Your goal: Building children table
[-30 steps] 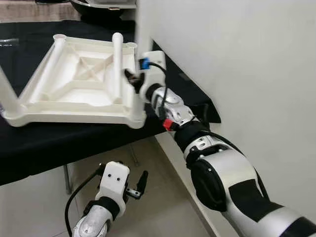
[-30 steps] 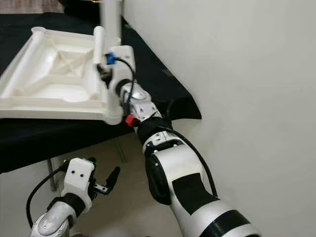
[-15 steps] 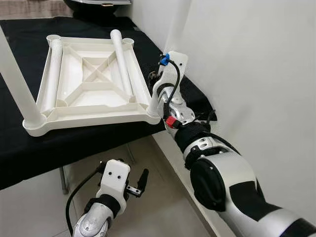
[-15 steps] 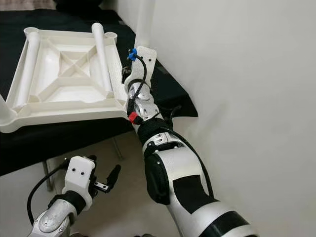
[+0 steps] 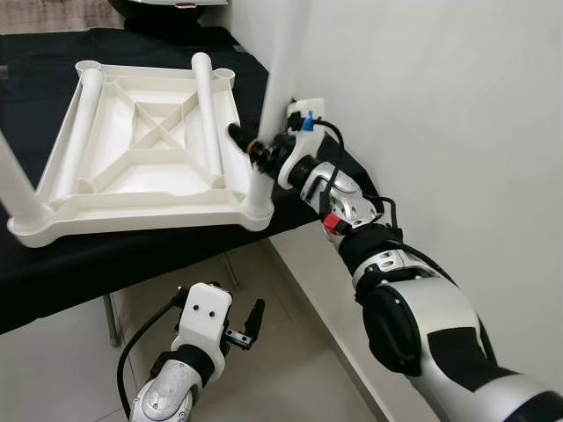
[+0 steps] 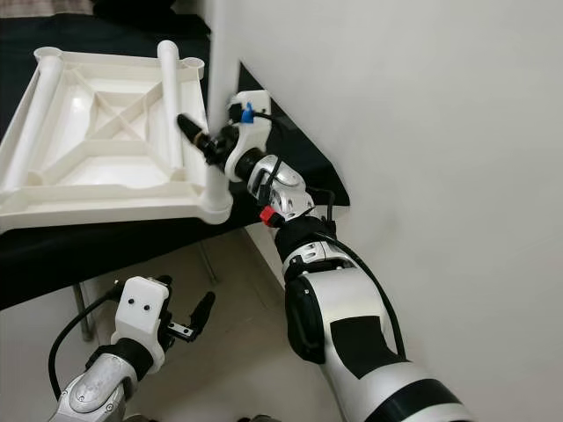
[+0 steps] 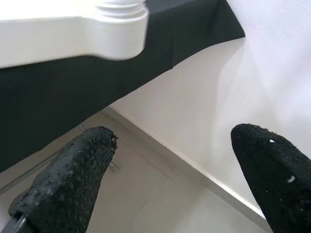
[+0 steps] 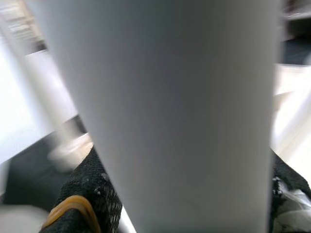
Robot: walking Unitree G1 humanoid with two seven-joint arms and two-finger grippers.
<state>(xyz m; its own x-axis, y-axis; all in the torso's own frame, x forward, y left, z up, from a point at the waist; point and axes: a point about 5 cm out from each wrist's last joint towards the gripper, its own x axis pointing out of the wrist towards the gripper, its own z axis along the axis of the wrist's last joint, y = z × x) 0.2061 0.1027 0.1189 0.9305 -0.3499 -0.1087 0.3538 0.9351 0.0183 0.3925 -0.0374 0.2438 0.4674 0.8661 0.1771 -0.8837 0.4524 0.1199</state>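
Note:
An upside-down white plastic tabletop point(image 5: 132, 211) lies on a black-clothed table point(image 5: 88, 264). A white leg point(image 5: 280, 79) stands upright in its near right corner socket. My right gripper point(image 5: 255, 149) is shut on the leg low down, its black fingers point(image 8: 82, 194) on either side of the leg point(image 8: 170, 121). Another leg point(image 5: 18, 189) stands at the near left corner. Two loose legs point(image 5: 204, 105) point(image 5: 81, 123) lie inside the tabletop. My left gripper point(image 5: 251, 321) hangs below the table edge, open, with nothing between its fingers point(image 7: 73, 179).
A white wall point(image 5: 440, 132) runs close along the table's right side. A dark rounded object point(image 5: 167, 9) sits at the table's far end. Pale tiled floor point(image 5: 281, 378) lies below the table's front edge.
My right wrist has turned a little while holding the leg. The tabletop has turned a little on the table. The left arm has stayed put.

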